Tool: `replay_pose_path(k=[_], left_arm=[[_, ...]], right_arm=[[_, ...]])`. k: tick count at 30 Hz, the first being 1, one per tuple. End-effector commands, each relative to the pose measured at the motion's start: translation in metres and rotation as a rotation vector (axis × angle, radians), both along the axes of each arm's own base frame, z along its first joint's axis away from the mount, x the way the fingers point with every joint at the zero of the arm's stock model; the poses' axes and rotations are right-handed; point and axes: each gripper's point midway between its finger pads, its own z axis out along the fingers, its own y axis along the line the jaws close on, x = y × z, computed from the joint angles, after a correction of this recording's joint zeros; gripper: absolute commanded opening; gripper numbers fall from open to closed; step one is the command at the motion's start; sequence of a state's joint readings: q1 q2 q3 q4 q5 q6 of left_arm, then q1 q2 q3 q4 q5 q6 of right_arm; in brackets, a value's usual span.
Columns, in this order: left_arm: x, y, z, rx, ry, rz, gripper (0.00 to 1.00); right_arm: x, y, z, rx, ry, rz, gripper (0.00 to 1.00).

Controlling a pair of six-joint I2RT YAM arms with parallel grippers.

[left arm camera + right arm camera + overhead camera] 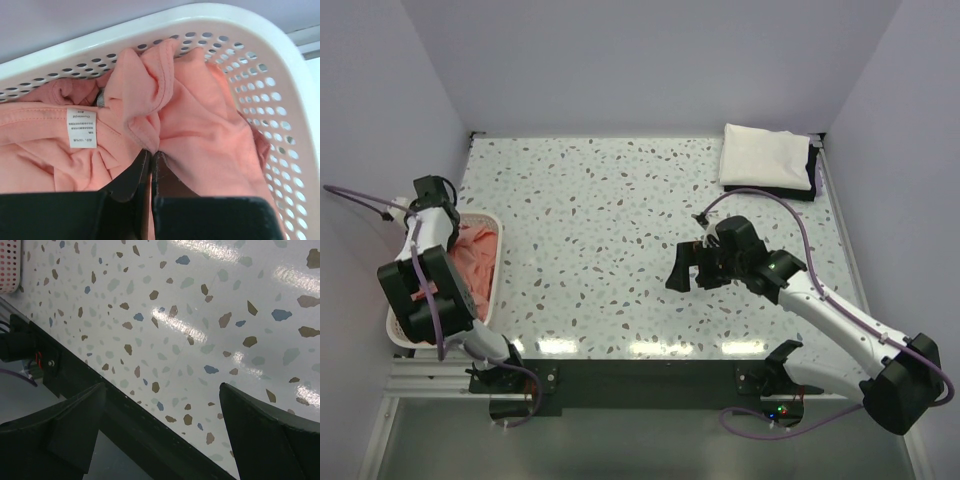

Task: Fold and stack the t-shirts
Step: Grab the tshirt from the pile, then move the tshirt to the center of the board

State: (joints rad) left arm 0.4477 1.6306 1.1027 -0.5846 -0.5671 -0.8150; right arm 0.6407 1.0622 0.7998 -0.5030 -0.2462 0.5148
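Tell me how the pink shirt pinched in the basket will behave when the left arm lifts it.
Likely floppy: the pink shirt lies crumpled in soft folds, so it should drape and hang below the left gripper, which pinches only one ridge. Probably light, since the cloth looks thin. It may drag other folds along or catch on the basket wall.

Surface [620,230]: glossy white terrazzo-patterned top flecked with brown, blue and grey-green chips, enclosed by pale walls on three sides, bordered along its near edge by a black mounting rail [650,385], with bright light reflections in a row just inside that edge. Item one: white plastic lattice basket [500,270], standing at the left edge toward the near side. Item two: folded black cloth [816,165] lying flat in the far right corner, with a folded cream cloth [765,157] stacked on it and covering most of it.
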Motion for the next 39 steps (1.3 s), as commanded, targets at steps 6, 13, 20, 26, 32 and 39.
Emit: replay_pose_path(k=[6, 13, 20, 26, 32, 39], left_arm=[[0.017, -0.016, 0.117, 0.075, -0.361, -0.139, 0.0], [0.028, -0.048, 0.251, 0.192, -0.717, -0.342, 0.0], [0.052, -0.141, 0.425, 0.303, -1.1, -0.792, 0.0], [0.025, -0.213, 0.557, 0.382, -1.395, -1.119, 0.0], [-0.018, -0.255, 0.62, 0.397, -1.612, -1.313, 0.0], [-0.027, -0.282, 0.58, 0.233, -1.656, -1.445, 0.0]], right_arm=[[0.005, 0.007, 0.007, 0.03, -0.027, 0.017, 0.99], [0.01, 0.011, 0.013, 0.047, -0.033, -0.001, 0.99], [0.026, 0.018, 0.037, 0.09, -0.086, -0.032, 0.99], [0.04, 0.021, 0.061, 0.117, -0.146, -0.077, 0.99], [0.05, 0.021, 0.078, 0.138, -0.188, -0.12, 0.99], [0.053, 0.015, 0.073, 0.132, -0.193, -0.17, 0.99]])
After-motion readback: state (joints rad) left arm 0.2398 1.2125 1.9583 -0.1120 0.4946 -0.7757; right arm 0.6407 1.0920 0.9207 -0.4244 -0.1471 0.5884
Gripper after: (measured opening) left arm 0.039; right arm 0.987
